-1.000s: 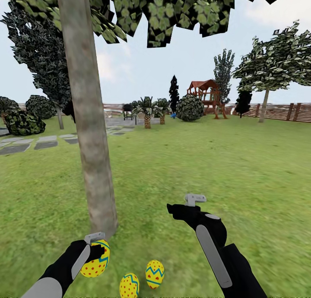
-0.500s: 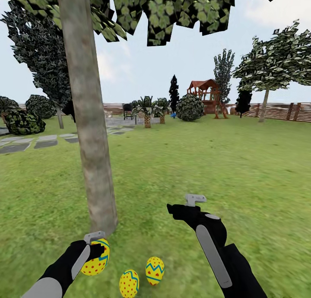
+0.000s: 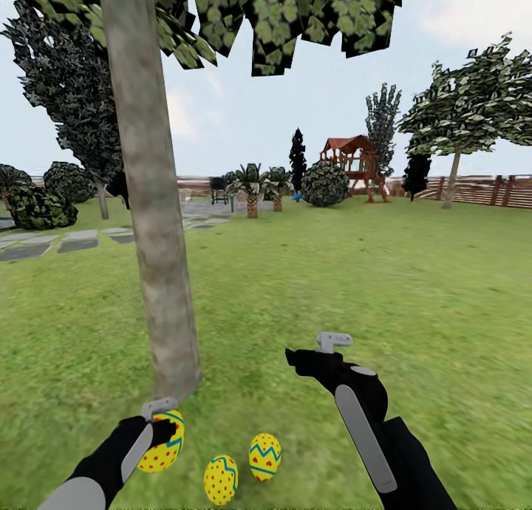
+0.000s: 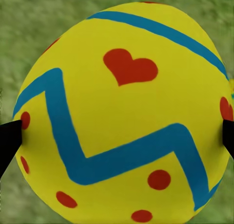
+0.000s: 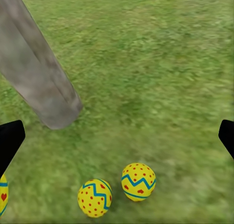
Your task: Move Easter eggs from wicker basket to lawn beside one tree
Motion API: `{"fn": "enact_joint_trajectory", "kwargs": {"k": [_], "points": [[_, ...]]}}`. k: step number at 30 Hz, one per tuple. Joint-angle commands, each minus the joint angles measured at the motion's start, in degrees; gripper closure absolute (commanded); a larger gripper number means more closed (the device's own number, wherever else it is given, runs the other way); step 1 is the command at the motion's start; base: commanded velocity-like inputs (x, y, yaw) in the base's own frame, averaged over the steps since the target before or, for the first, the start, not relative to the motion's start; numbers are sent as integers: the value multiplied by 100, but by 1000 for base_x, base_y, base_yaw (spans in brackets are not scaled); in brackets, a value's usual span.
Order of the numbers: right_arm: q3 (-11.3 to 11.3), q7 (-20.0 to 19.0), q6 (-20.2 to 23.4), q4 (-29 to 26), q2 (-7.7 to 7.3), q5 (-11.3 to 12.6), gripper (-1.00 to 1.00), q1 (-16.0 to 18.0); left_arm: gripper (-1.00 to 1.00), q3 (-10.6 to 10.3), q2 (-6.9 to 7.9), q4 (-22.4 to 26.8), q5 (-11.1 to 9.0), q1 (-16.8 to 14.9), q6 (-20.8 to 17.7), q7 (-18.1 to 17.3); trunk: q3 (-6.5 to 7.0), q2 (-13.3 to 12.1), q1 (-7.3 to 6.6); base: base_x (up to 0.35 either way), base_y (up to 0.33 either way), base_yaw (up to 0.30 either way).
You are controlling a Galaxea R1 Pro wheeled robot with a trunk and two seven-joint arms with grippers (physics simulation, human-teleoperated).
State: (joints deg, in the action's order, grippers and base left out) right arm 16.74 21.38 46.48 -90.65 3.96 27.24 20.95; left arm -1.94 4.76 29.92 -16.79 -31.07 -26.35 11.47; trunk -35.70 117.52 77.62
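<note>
Sky: we see pale blue with thin cloud.
Boundary: a slatted wooden fence (image 3: 488, 191).
Far end: our red playset (image 3: 355, 162), palms (image 3: 251, 186), round bushes (image 3: 325, 185).
Left: grey stepping stones (image 3: 52, 245).

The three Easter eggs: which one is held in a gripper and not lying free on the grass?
The egg nearest the tree trunk, held by the left gripper. The other two eggs lie free on the lawn.
</note>
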Motion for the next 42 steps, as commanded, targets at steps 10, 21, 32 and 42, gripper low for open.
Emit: {"fn": "enact_joint_trajectory", "kwargs": {"k": [10,21,32,42], "points": [[5,60,10,-7,0,54,-100,5,100,-26,14,-82,-45,-5,116,48,-187,406,220,0,0,0],[5,56,10,-6,0,61,-100,5,100,-26,9,-85,-44,-5,247,46,-384,847,461,0,0,0],[12,51,9,6,3,62,-100,5,100,-27,8,-88,-44,-4,327,47,-582,1288,703,0,0,0],[14,51,1,29,0,61,-100,5,100,-33,11,-91,-44,4,375,43,-761,1689,922,0,0,0]]}}
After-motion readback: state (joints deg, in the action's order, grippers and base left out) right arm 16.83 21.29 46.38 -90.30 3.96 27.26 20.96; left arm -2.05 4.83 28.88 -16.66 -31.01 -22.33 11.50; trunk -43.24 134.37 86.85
